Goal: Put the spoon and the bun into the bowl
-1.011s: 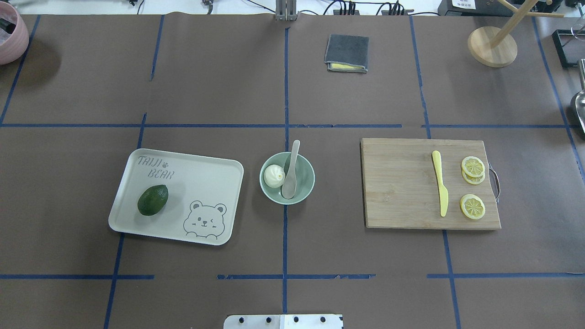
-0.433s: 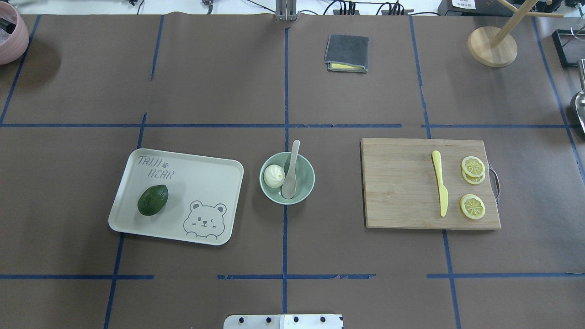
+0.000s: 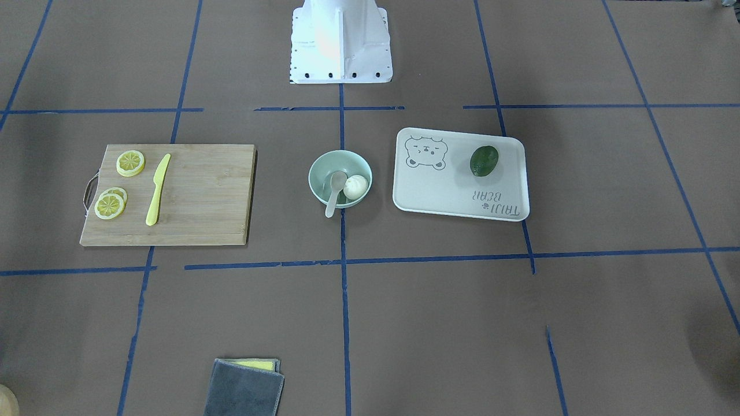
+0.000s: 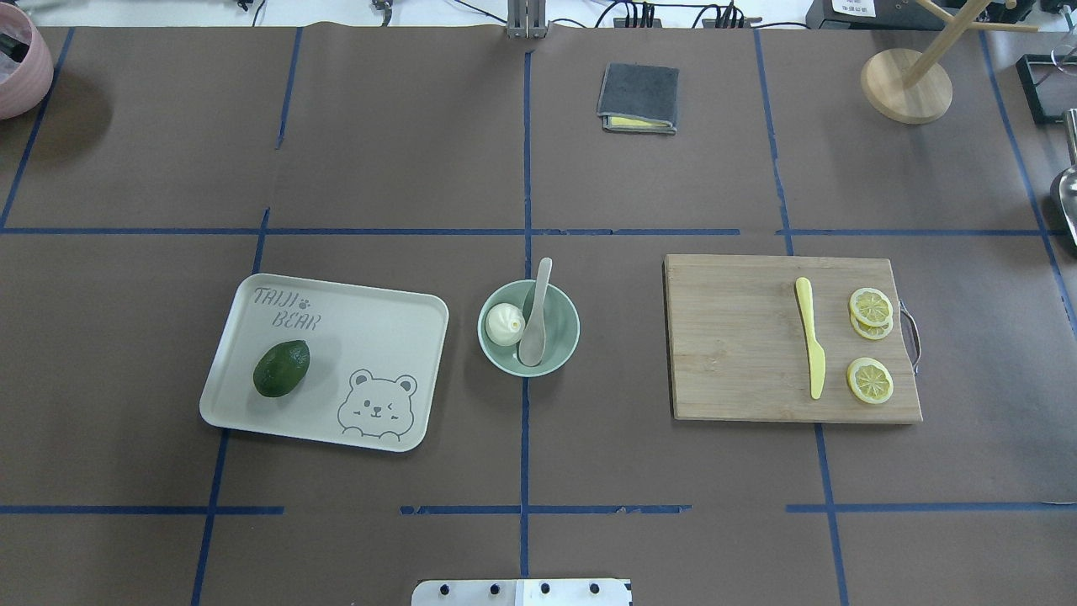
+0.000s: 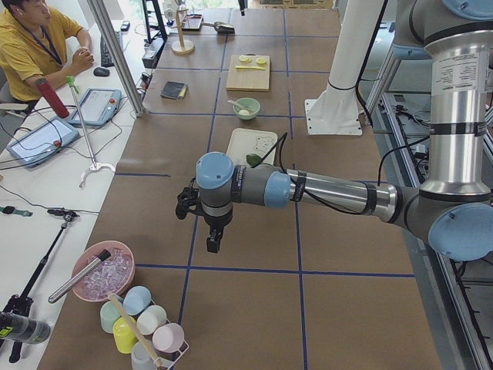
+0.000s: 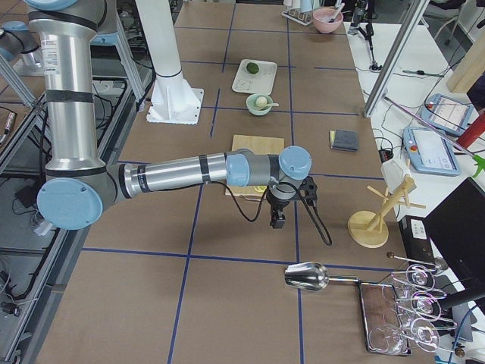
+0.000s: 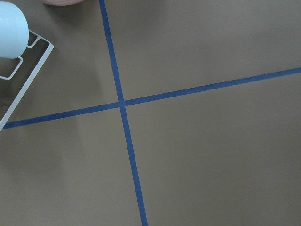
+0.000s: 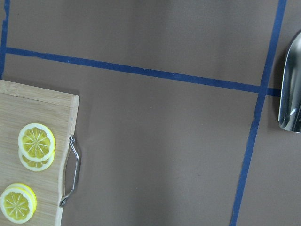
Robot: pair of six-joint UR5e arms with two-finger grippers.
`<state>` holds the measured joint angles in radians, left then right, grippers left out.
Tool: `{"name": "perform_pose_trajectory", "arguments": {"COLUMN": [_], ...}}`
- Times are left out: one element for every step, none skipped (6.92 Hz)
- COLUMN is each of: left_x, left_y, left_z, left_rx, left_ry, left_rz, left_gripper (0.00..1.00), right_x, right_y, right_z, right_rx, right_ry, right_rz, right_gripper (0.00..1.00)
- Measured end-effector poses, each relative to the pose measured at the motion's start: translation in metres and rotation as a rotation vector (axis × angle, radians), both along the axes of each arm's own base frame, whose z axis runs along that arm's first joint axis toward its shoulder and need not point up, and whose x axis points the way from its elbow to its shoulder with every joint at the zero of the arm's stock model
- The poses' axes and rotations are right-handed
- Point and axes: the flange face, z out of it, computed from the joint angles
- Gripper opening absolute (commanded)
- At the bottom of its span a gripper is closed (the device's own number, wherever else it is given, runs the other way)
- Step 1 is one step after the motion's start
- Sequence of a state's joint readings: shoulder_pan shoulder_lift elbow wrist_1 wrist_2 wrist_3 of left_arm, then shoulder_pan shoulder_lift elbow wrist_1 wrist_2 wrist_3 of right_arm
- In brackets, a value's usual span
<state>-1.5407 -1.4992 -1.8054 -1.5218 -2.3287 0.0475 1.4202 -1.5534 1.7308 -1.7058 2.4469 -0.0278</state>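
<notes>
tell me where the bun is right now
In the overhead view the bun sits inside the bowl near the view's centre, left of the spoon, between the tray and the cutting board.

overhead: bun left of spoon | front: opposite | both share bowl (image 4: pixel 559 338)

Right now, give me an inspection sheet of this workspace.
Surface: brown paper-covered table, blue tape grid.
Job's things: cream plastic spoon and white pleated bun both lie in the pale mint-green bowl; the spoon handle overhangs the rim.
Clutter: pale bear-print tray holding a green avocado; wooden cutting board with yellow plastic knife and lemon slices; folded grey cloth; metal scoop.
Pincers: left pincer and right pincer hang above the table's ends, far from the bowl; open or shut cannot be told.
Cables: black cables along the table's far edge.
Surroundings: operator in yellow shirt at a side desk.
</notes>
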Motion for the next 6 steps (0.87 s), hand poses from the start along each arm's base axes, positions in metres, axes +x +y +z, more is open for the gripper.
{"name": "perform_pose_trajectory", "arguments": {"left_x": [-0.0034, -0.0046, -0.0049, -0.0048, -0.0045, -0.0042], "left_y": [-0.0004, -0.0007, -0.0011, -0.0015, -0.0021, -0.0032], "left_z": [0.0038, 0.0051, 0.0048, 0.0034, 0.0016, 0.0007], "left_rx": [0.003, 0.010, 0.014, 0.020, 0.027, 0.031], "left_ry": [-0.026, -0.036, -0.037, -0.035, -0.032, -0.031], "left_rz": [0.008, 0.017, 0.021, 0.022, 0.023, 0.024], "left_gripper": [1.00, 1.00, 1.00, 1.00, 1.00, 1.00], "right_x": [-0.0003, -0.0006, -0.0007, -0.0009, -0.0010, -0.0010], "right_y": [-0.0002, -0.0009, -0.0025, -0.0036, -0.0043, -0.0045], "right_z": [0.0005, 0.0000, -0.0019, -0.0033, -0.0045, -0.0048], "right_rx": [0.004, 0.006, 0.009, 0.012, 0.015, 0.016], "right_ry": [0.000, 0.001, 0.002, 0.002, 0.002, 0.002], "right_rz": [-0.002, -0.001, 0.000, 0.001, 0.000, -0.001], "right_gripper": [1.00, 1.00, 1.00, 1.00, 1.00, 1.00]}}
